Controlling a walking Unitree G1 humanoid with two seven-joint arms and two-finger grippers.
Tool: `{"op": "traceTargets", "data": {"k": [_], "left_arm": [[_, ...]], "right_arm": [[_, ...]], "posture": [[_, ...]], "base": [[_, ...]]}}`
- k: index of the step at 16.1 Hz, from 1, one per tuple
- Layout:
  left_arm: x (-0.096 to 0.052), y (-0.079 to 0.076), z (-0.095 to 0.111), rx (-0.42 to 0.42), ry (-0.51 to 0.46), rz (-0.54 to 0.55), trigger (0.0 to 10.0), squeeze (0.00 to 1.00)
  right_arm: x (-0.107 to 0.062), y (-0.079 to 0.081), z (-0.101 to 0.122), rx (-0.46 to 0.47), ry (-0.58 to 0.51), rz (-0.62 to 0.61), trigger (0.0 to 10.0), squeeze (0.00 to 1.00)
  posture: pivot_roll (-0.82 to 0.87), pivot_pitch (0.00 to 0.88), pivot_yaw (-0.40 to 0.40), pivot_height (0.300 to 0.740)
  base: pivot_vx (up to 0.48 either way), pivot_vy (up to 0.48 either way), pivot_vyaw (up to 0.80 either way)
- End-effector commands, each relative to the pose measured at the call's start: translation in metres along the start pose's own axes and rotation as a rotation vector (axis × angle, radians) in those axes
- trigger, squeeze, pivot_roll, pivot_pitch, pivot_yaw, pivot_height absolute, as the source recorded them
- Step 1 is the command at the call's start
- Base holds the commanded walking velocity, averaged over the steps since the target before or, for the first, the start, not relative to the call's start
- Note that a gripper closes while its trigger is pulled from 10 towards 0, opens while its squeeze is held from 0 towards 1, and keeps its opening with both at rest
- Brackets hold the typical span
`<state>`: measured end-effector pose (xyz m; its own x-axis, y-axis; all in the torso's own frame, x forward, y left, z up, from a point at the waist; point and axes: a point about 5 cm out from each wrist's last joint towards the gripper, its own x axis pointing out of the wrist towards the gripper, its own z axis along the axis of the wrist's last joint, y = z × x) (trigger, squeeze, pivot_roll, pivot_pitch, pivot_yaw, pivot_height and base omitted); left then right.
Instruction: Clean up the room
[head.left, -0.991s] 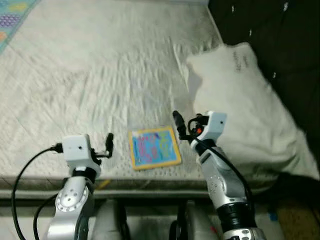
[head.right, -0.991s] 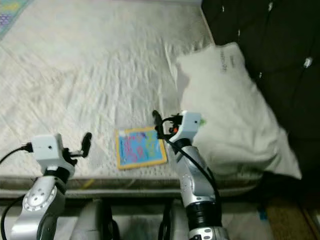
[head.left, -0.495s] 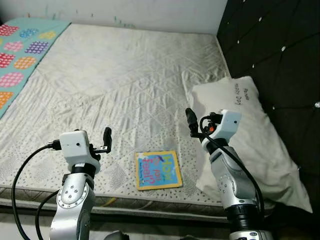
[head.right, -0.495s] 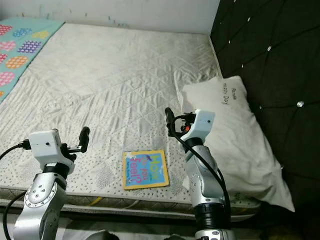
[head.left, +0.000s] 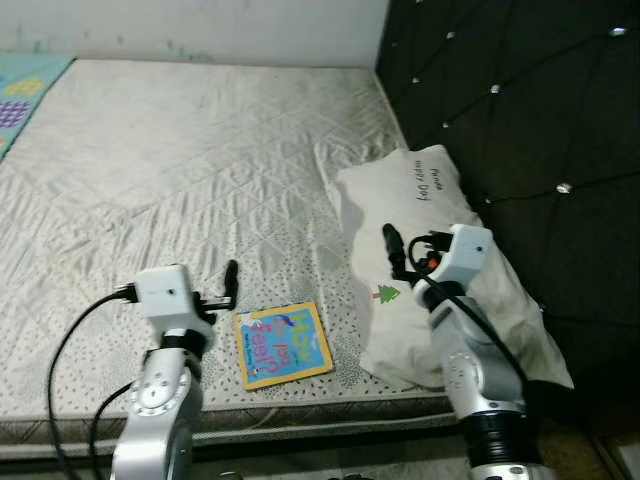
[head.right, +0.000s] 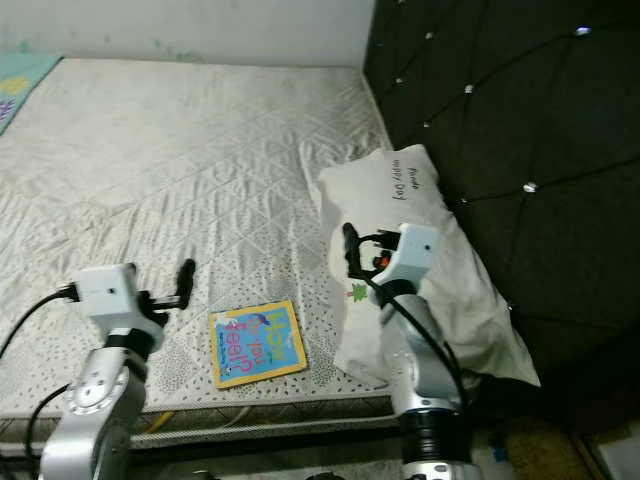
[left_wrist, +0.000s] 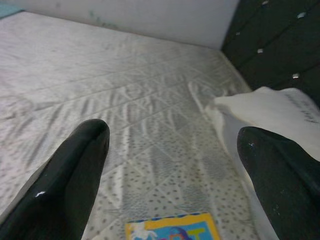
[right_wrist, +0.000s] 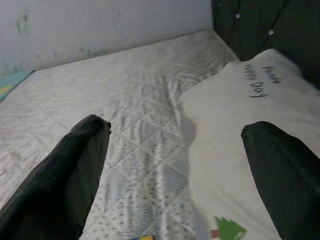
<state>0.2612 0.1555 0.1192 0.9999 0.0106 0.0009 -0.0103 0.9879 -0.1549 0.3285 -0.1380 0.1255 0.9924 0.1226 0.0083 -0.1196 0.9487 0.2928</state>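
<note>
A bare, quilted off-white mattress (head.left: 190, 170) fills the space ahead of the robot, with a dark tufted headboard (head.left: 520, 110) on its right side. A white pillow with handwritten lettering and a small green tree print (head.left: 420, 240) lies against the headboard. A flat, square picture book with a yellow border and blue cover (head.left: 283, 343) lies near the front edge of the mattress, just beside the pillow's lower corner but apart from it.

The left gripper (left_wrist: 170, 170) hovers above the mattress just to the left of the book, fingers spread wide, holding nothing. The right gripper (right_wrist: 185, 170) hangs over the pillow's inner edge, fingers likewise parted and empty.

The left wrist view adds the book's top border directly between the fingers. The right wrist view shows the tree print close up. The head views show a patterned teal cover (head.left: 30, 90) at the mattress's far left.
</note>
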Motion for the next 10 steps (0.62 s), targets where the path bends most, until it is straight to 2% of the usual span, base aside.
{"op": "traceTargets", "data": {"k": [1, 10], "left_arm": [[-0.0015, 0.0049, -0.0027, 0.005, 0.014, 0.014, 10.0, 0.0], [-0.0023, 0.0061, -0.0044, 0.011, 0.021, 0.019, 10.0, 0.0]], "right_arm": [[-0.0001, 0.003, 0.0006, 0.008, -0.002, 0.003, 10.0, 0.0], [0.0002, 0.0028, -0.0012, -0.002, 0.011, 0.014, 10.0, 0.0]], "posture": [[0.03, 0.09, -0.07, 0.74], [0.03, 0.089, -0.072, 0.74]], "base": [[0.0, 0.341, 0.0], [0.0, 0.375, 0.0]]}}
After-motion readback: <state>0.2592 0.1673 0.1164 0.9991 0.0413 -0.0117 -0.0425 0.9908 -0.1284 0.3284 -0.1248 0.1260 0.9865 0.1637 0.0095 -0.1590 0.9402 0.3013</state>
